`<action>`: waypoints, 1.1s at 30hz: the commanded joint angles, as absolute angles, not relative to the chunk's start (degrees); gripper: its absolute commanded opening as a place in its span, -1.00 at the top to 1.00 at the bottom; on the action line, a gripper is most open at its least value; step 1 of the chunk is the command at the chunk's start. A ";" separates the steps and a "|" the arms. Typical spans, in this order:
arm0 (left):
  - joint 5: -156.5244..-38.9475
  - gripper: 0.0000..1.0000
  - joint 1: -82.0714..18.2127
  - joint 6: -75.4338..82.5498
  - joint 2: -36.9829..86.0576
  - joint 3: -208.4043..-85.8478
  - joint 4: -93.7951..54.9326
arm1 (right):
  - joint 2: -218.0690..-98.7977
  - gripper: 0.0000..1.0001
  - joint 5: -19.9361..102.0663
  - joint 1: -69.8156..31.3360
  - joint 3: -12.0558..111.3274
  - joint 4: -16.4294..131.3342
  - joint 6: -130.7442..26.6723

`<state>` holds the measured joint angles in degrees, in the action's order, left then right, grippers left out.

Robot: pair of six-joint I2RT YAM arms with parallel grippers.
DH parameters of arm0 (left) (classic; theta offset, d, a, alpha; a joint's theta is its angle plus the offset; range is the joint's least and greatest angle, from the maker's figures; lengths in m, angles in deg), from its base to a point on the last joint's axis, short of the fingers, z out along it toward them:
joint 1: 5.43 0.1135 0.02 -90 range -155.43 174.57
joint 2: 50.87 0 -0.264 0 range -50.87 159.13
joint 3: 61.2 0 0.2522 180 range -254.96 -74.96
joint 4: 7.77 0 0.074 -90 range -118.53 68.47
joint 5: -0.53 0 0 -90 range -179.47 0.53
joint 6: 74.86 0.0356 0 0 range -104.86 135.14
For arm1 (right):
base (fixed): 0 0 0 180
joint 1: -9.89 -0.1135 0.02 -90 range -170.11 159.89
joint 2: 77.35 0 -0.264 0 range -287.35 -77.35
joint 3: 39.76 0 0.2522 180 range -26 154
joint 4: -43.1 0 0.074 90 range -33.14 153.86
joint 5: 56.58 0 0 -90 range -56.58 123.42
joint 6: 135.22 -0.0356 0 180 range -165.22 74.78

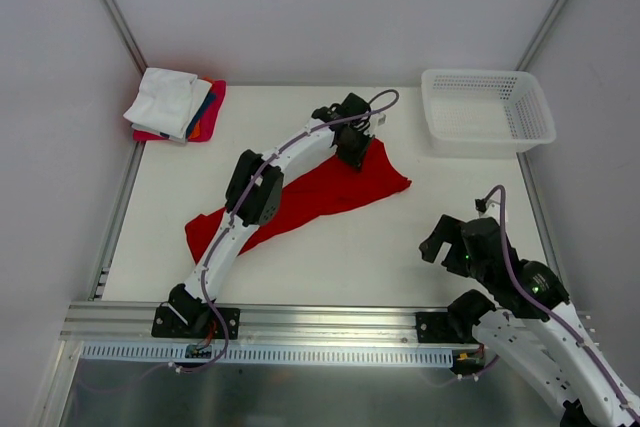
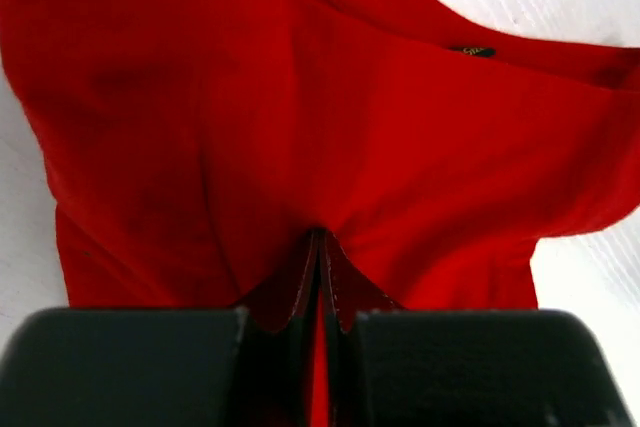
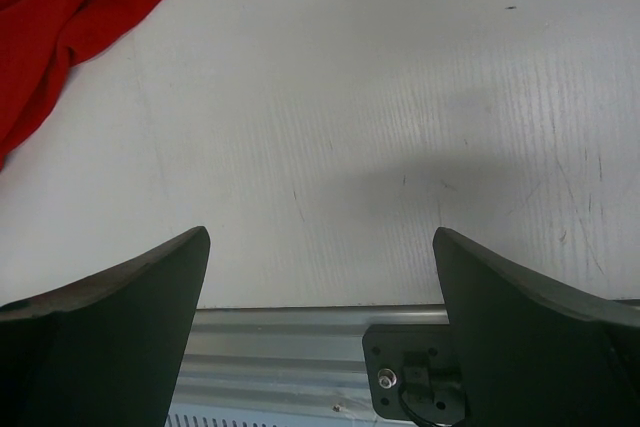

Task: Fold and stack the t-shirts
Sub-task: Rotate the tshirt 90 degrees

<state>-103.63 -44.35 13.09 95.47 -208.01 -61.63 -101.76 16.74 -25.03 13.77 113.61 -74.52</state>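
Red t-shirt (image 1: 330, 192) lies spread diagonally mid-table (image 1: 400, 257). My left gripper (image 2: 318, 247) is closed on a thin fold at its far-right end. Right gripper (image 3: 320, 267) hangs wide open and empty, near right. Risk I see: the thin pinch slips under a pull and the cloth bunches.

The left arm (image 1: 305, 139) and right arm (image 1: 545, 345) are built of curved white links joined by black joints. A purple cable (image 1: 385, 97) is strung along each. Black base plates (image 1: 195, 322) are bolted at 7 and 5 o'clock. The jaws are matt black.
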 commanded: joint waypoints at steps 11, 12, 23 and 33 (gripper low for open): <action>-102.76 1.00 -41.29 12.76 100.30 -213.82 -63.37 | -101.87 -0.99 15.50 -25.44 18.29 115.56 -72.56; -101.70 1.00 -40.94 12.76 100.22 -213.91 -63.46 | -101.96 -0.99 15.32 -25.44 18.56 115.65 -72.47; -102.13 1.00 -31.63 9.43 101.27 -217.07 -63.37 | -106.52 -0.99 15.23 -25.44 20.50 114.08 -70.80; -97.22 1.00 -21.87 6.00 102.15 -218.57 -63.20 | -113.12 -0.99 16.72 -25.36 20.50 109.51 -68.78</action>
<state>-102.12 -24.30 7.74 100.96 -217.13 -61.28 -111.50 16.19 -25.14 18.45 112.14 -70.48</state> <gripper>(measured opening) 0.003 0.993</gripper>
